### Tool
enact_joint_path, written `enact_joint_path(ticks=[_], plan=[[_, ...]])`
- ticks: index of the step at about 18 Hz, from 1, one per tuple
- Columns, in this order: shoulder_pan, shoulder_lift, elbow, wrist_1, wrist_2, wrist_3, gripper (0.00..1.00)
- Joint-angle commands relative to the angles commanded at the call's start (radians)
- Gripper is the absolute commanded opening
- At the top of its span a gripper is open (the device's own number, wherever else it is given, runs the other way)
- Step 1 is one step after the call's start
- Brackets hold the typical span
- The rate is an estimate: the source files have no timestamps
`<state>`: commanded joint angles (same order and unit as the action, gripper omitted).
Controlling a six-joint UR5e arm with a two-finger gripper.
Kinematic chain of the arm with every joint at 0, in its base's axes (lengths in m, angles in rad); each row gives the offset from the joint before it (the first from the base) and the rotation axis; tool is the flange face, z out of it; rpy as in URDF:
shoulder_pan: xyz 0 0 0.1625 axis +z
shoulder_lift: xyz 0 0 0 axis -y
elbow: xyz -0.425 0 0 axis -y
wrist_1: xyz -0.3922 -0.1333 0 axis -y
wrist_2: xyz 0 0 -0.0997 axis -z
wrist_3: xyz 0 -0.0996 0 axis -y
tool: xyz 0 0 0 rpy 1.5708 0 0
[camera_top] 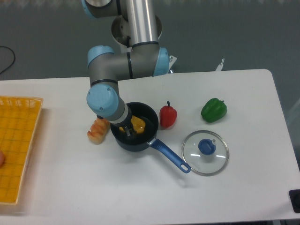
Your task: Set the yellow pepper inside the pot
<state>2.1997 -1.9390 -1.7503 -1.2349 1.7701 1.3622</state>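
Because the yellow pepper (137, 123) looks light, hard and slippery, my gripper (128, 130) hugs its fat middle inside the pot (149, 115), though I cannot tell if my fingers are squeezing, with the red pepper (168, 116) at three o'clock.

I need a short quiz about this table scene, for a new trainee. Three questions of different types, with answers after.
1. True or false: the yellow pepper lies inside the pot.
2. Which thing lies nearest the pot's blue handle end? A) glass lid B) green pepper C) yellow basket
3. Fill in: the red pepper stands just outside the pot's rim, between the pot and the ____ pepper.

Key: 1 true; 2 A; 3 green. The gripper reaches into the pot; whether its jaws are open cannot be told.
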Motion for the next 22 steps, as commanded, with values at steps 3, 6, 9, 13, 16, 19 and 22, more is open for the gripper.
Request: enact_joint_path(ticks=[3, 6, 9, 13, 16, 19, 22], plan=[[-0.003, 0.000, 0.002, 0.000, 0.012, 0.002, 0.86], [-0.005, 0.000, 0.005, -0.002, 0.014, 0.000, 0.87], [-0.006, 0.000, 0.009, -0.002, 0.015, -0.002, 0.94], [-0.002, 0.015, 0.054, -0.012, 0.008, -0.008, 1.00], [0.014, 0.049, 0.096, -0.009, -0.012, -0.005, 1.00], [0.014, 0.054, 0.146, -0.005, -0.035, -0.014, 1.00], [0.032, 0.054, 0.161, -0.008, -0.084, -0.014, 1.00]])
